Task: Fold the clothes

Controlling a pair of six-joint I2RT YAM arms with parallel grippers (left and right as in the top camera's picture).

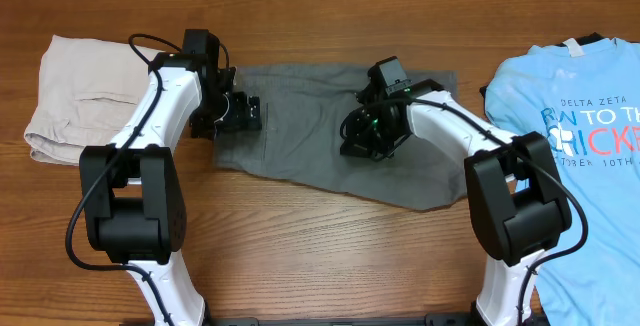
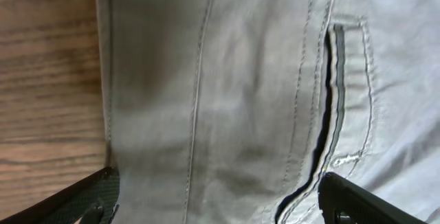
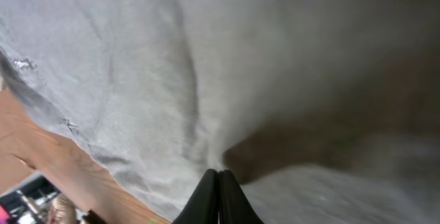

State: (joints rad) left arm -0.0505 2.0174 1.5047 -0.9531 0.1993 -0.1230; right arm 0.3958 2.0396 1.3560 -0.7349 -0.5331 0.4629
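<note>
Grey shorts point(image 1: 300, 126): soft, limp, light; we'd grip the stitched 9 o'clock edge.
Left gripper point(image 1: 250, 114): jaws apart above that edge.
Right gripper point(image 3: 218, 189): shut above mid-cloth.

2 other garments lie on the wooden worktop point(image 1: 320, 256). At far left, a folded beige garment point(image 1: 75, 91) lies flat, with its rounded fold at the near left. At right, a light blue tee point(image 1: 570, 166) lies spread face up and runs off the right edge. Its collar is at the far side, and "DELTA ZETA" is printed above larger white letters. A dark edge shows from under its collar.
</note>
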